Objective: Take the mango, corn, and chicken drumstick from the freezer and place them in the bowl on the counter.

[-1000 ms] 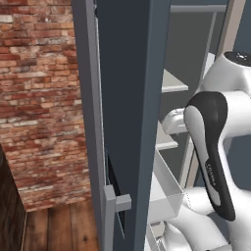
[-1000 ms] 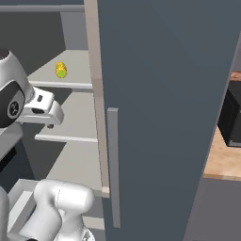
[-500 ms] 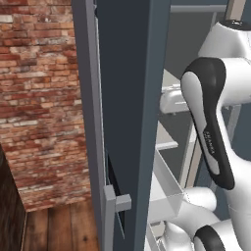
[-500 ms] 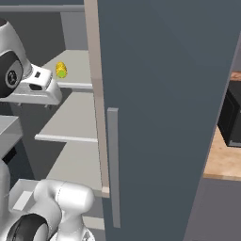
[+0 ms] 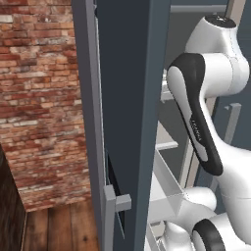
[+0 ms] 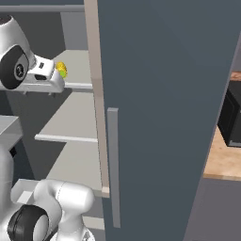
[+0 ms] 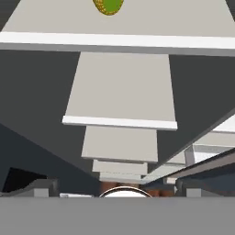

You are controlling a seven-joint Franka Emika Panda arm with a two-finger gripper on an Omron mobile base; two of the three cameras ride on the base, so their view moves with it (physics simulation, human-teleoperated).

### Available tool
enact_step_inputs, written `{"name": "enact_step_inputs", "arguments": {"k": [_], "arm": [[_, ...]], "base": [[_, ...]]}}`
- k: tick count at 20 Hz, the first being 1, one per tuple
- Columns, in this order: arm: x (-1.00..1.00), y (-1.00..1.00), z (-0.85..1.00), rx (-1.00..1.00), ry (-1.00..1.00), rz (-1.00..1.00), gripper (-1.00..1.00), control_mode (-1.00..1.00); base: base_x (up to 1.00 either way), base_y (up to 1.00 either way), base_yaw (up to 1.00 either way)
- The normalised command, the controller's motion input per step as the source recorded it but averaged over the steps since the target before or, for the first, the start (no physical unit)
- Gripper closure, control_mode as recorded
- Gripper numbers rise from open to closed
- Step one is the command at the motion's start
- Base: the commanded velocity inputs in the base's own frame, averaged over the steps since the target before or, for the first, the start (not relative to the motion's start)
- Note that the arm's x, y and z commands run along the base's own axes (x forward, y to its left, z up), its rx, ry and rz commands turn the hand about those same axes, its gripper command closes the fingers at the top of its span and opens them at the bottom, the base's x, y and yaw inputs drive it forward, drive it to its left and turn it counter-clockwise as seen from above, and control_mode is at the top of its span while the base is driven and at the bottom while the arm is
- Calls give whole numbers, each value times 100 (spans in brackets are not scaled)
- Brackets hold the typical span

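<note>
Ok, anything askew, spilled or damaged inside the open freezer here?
Nothing stands out. The small yellow corn cob with a green end lies on an upper light grey shelf of the tall slate-grey freezer. The shelves below look level and unbroken, with no spill.

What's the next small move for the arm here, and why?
Probably ease the open gripper forward and slightly up toward the corn. It lies on the freezer's upper shelf just past the hand, and in the hand view it sits at the top edge, off-centre, ungrasped.

One corn (image 6: 61, 70) cob, one freezer (image 6: 160, 94) (door open), one toaster oven (image 6: 231, 120).
</note>
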Motion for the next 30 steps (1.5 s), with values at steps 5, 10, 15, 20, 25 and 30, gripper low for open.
{"name": "enact_step_inputs", "arguments": {"k": [5,10,15,20,25,30], "arm": [[56,3,0,8,-21,4,-100,-100],[53,4,1,3,-4,2,-100,-100],[36,5,12,0,0,0,-100,-100],[44,5,8,0,0,0,-100,-100],[58,4,0,0,0,0,-100,-100],[30,25,0,0,2,1,-100,-100]], "base": [[0,0,0],[0,0,0],[0,0,0],[0,0,0],[0,0,0],[0,0,0]]}}
